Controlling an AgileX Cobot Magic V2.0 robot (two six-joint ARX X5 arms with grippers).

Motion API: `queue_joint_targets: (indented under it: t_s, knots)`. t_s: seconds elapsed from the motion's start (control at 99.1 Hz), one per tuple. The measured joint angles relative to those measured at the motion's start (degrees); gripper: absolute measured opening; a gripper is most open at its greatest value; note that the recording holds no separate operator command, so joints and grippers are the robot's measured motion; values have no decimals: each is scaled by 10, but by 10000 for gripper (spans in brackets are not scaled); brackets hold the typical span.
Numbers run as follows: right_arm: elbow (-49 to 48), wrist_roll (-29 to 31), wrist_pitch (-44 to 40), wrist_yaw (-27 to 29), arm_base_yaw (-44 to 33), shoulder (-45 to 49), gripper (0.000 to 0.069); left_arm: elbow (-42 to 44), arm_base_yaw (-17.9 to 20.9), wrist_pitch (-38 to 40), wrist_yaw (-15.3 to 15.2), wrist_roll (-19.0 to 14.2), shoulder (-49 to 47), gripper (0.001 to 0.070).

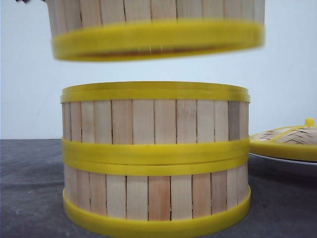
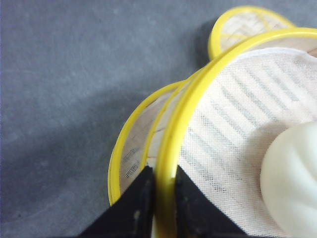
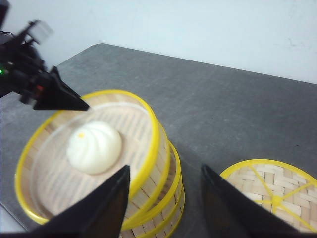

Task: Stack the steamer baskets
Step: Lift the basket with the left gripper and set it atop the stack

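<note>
Nearest the front camera, 2 steamer baskets (image 1: 155, 158) already sit stacked on the dark table (image 1: 29, 188), rims meeting cleanly. Above them the third basket (image 1: 158, 27) hangs in the air, clear of the stack with a gap of wall showing between, and it looks slightly tilted and blurred.

The left hand (image 2: 159, 201) is clamped on that raised basket's yellow rim, 1 finger inside and 1 outside. A white bun (image 2: 292, 181) lies on the cloth liner within. The right hand (image 3: 166, 198) is spread apart and grips nothing, hovering near the stack.

In the left wrist view the lower rims peek out to one side, so the raised basket seems offset from the stack. To do this step well, I judge it best to level the basket, centre it until the rims line up all round, then lower slowly so the bottom rim seats evenly and the bun does not roll. Release only once it rests flat.

Farther off, to the right, the woven lid (image 1: 290, 139) rests on a white plate (image 1: 277, 161).
</note>
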Motion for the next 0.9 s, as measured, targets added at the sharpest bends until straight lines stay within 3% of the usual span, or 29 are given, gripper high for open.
queue_joint_targets:
  t_s: [0.283,0.515,0.666,0.898]
  knots:
    - [0,0,-17,0,0,0,270,0,1,31,-17,1,23,25]
    - [0,1,-19,0,0,0,270,0,8,27,-17,0,42,24]
    - [0,1,-19,0,0,0,270,0,9,11,-42,1,42,24]
    - [0,1,-18,0,0,0,270,0,14,7,-43,3,42,24]
